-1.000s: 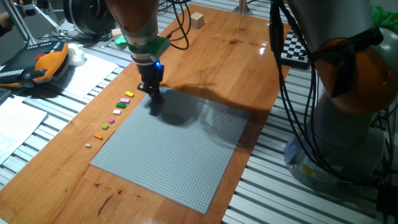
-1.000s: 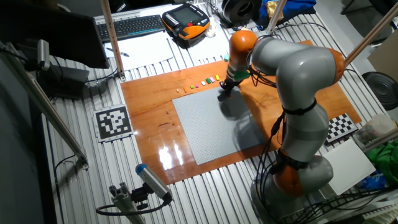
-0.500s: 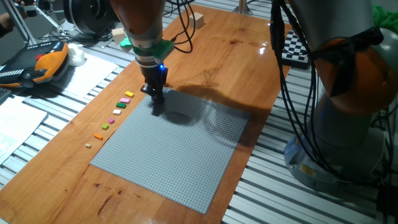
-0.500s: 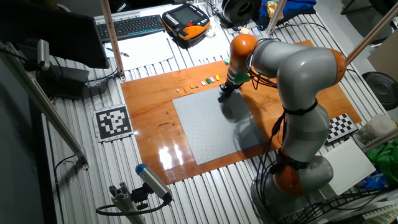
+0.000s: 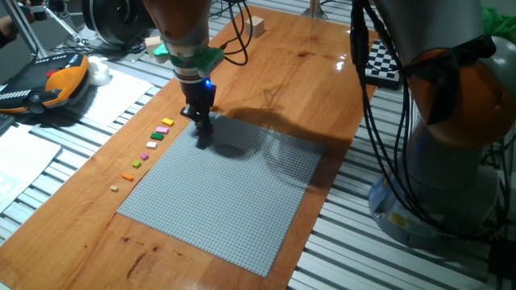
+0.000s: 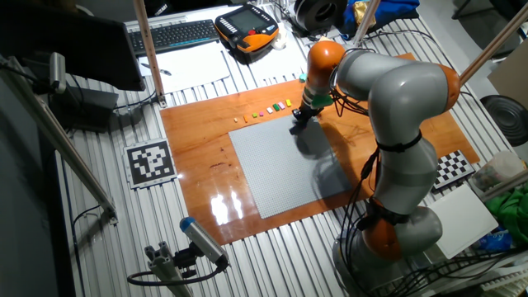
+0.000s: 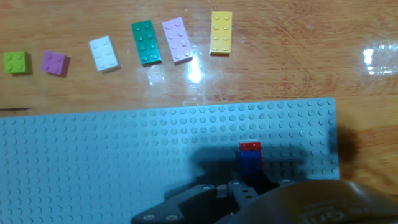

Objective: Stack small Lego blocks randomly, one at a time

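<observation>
In the hand view, several small Lego blocks lie in a row on the wood beyond the plate: lime (image 7: pixel 15 62), purple (image 7: pixel 54 63), white (image 7: pixel 103 53), green (image 7: pixel 146 42), pink (image 7: pixel 176 40) and yellow (image 7: pixel 221 32). The same row shows in both fixed views (image 5: pixel 157 135). My gripper (image 5: pixel 201 135) is low over the far left corner of the grey baseplate (image 5: pixel 226 201). In the hand view the gripper (image 7: pixel 247 182) has its jaws close together on a blue block (image 7: pixel 249 163). A red block (image 7: pixel 250 147) sits at the blue block's far end.
A wooden cube (image 5: pixel 256 26) stands at the far end of the wooden table. An orange teach pendant (image 5: pixel 48 80) and papers lie to the left. A checkerboard (image 5: pixel 379 60) sits at the right edge. The arm's base (image 5: pixel 451 161) stands to the right.
The gripper shifted slightly to the right over the plate's corner, then barely moved. The row of blocks has not moved.
</observation>
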Action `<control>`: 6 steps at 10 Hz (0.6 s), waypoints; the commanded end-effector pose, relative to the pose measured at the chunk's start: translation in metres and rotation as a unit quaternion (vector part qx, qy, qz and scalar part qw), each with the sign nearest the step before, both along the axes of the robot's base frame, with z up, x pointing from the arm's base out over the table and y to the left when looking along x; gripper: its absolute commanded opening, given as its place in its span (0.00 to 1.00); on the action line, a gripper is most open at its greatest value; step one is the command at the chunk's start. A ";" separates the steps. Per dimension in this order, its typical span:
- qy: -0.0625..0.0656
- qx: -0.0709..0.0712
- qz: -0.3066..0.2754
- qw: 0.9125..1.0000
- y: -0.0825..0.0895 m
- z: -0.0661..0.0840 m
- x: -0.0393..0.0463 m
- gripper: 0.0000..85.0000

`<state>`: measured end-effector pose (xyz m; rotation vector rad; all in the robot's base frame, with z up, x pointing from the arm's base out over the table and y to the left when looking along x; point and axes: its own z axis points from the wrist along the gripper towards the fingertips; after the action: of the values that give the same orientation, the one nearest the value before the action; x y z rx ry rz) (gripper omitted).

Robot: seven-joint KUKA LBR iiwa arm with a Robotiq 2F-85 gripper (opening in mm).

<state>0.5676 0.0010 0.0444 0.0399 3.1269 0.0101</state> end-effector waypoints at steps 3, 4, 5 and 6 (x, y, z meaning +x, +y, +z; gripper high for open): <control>-0.002 -0.002 0.002 1.000 0.000 -0.003 -0.0005 0.00; -0.003 -0.002 0.002 1.000 -0.001 -0.004 -0.0005 0.00; -0.003 -0.002 0.002 1.000 -0.001 -0.004 0.0000 0.00; -0.003 -0.002 0.002 1.000 -0.001 -0.003 0.0004 0.00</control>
<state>0.5681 -0.0003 0.0415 0.0329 3.1212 0.0037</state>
